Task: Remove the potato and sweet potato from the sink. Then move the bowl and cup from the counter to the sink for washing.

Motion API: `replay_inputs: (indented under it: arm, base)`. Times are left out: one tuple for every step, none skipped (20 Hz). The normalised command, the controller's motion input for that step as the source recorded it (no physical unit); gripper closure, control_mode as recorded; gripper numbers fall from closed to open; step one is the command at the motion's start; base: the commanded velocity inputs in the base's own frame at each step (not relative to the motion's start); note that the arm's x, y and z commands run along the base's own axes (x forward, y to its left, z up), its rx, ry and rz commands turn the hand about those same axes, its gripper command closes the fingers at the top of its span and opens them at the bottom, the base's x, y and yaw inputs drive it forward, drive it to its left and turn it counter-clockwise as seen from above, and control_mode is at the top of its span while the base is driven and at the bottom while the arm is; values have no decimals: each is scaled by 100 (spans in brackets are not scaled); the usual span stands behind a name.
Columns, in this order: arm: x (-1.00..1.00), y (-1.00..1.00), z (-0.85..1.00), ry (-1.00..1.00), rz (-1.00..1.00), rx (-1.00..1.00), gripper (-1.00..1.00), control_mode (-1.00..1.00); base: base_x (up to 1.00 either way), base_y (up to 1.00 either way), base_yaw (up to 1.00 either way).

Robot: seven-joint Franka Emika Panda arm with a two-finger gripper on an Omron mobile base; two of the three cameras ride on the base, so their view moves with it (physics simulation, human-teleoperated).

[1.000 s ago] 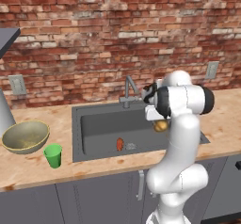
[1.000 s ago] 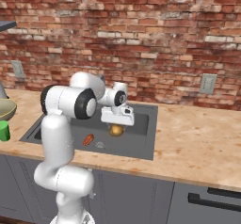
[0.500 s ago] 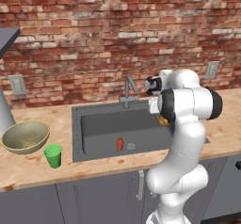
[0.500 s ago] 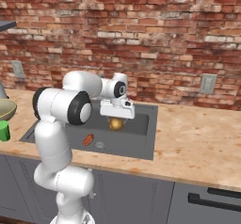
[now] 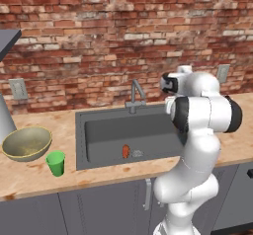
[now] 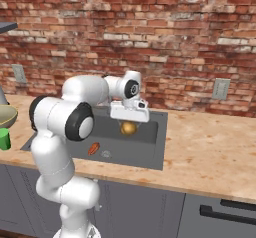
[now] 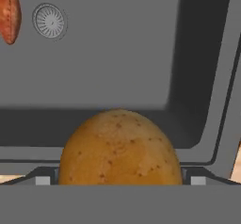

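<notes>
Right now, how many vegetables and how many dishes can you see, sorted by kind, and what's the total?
Potato: 1
Sweet potato: 1
Bowl: 1
Cup: 1
Vegetables 2, dishes 2
Total: 4

Matt dark grey sink [image 5: 104, 133]; speckled matt potato [image 7: 120, 148] skin; mottled wood-look counter [image 6: 210, 152].
</notes>
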Motion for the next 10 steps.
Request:
replay_inputs:
  arm:
    - [-18,-28,34,0,0,0,100,-100]
    - [-20,-30,32,-8,0,0,100,-100]
    - [-20,-30,31,-11,0,0,100,-100]
    - [-20,-30,29,-12,0,0,100,-100]
    - [-19,-30,30,-15,0,0,100,-100]
    - [-18,-32,30,-17,0,0,100,-100]
    - [-17,-33,28,-23,0,0,100,-100]
    - [-15,-35,29,-24,0,0,100,-100]
    - [-15,-35,28,-25,0,0,100,-100]
    - [-12,-36,26,-26,0,0,100,-100]
  base:
    - [0,0,0]
    - [0,0,0]
    - [0,0,0]
    - [0,0,0]
    - [0,0,0]
    - [0,0,0]
    - [0,0,0]
    - [0,0,0]
    - [0,0,0]
    - [0,0,0]
